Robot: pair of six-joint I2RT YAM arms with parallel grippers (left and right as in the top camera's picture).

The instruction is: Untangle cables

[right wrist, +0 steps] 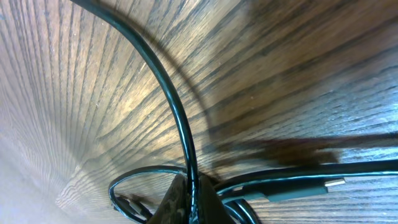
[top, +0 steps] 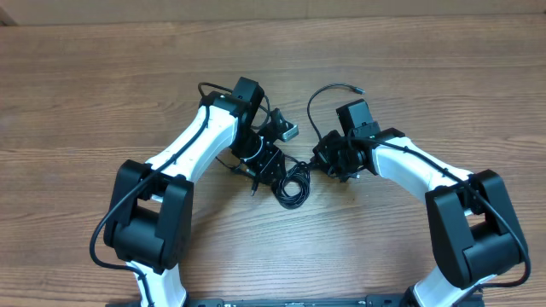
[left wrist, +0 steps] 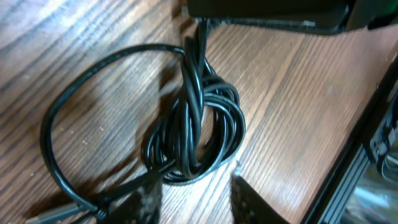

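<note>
Table: A brown wooden table (top: 85, 77) is holding everything up.

Cables: The thin black cables (top: 292, 183) are lying in a messy bundle near the middle of the table, between the two arms. In the top view the bundle is sitting at about 4 o'clock from the left gripper (top: 271, 169). It is at about 8 o'clock from the right gripper (top: 328, 158).

Bundle up close: In the left wrist view the cables (left wrist: 196, 124) are winding round each other in a tight bunch of rings. One big loop (left wrist: 62, 118) is sticking out toward 9 o'clock.

Left fingers: The left gripper (left wrist: 198, 199) is sitting at 6 o'clock of the bunch. Its fingers (left wrist: 149, 202) are standing a little way apart. They are not squeezing anything, and bare wood is showing in the gap.

Right fingers: The right gripper (right wrist: 191, 199) is pinching one cable tight, with its jaws closed on it.

Held cable: In the top view that cable is rising from the right gripper and bending over toward 12 o'clock. It is ending in a small plug (top: 354, 88) at about 1 o'clock from the gripper.

Silver tip: In the right wrist view a silver-tipped connector (right wrist: 334, 183) is lying on the wood at about 3 o'clock from the fingers.
</note>
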